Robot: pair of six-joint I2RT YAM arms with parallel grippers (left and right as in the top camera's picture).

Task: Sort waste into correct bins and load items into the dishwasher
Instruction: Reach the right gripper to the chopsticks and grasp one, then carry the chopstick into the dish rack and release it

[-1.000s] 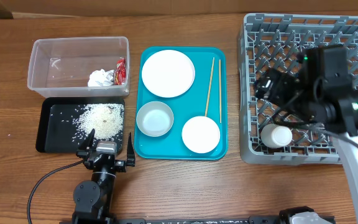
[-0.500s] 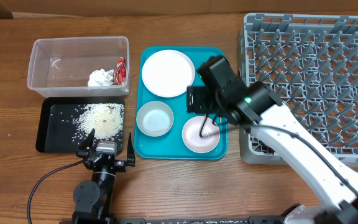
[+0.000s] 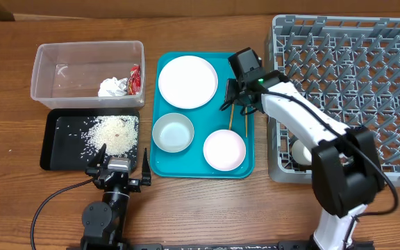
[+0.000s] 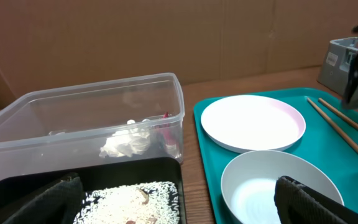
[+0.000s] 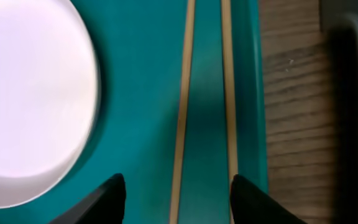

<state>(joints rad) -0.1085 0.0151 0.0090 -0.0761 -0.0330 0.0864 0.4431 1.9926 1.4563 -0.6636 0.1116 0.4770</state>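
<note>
My right gripper (image 3: pixel 237 103) (image 5: pixel 179 205) is open and low over the pair of wooden chopsticks (image 3: pixel 246 123) (image 5: pixel 183 112) on the teal tray, with a finger on each side of them. The white plate (image 3: pixel 187 81) (image 5: pixel 30 99) and two white bowls (image 3: pixel 173 132) (image 3: pixel 224 149) lie on the same tray. The white cup (image 3: pixel 301 151) lies in the grey dish rack (image 3: pixel 367 83). The clear tub (image 3: pixel 89 73) holds the tissue (image 3: pixel 113 87) and the red-and-white wrapper (image 3: pixel 135 78). The black tray (image 3: pixel 64 135) holds rice (image 3: pixel 113 132). My left gripper (image 3: pixel 119 167) (image 4: pixel 179 208) is open and empty by the black tray's front edge.
The teal tray (image 3: pixel 200 170) sits between the bins and the rack. The rack's near-left wall stands just right of the chopsticks (image 5: pixel 353 93). In the left wrist view, the tub (image 4: pixel 86 118), plate (image 4: pixel 252 122) and near bowl (image 4: pixel 272 186) lie ahead.
My right arm has left the dish rack, passed over the front right bowl and now hovers over the chopsticks. The left arm has not moved.
</note>
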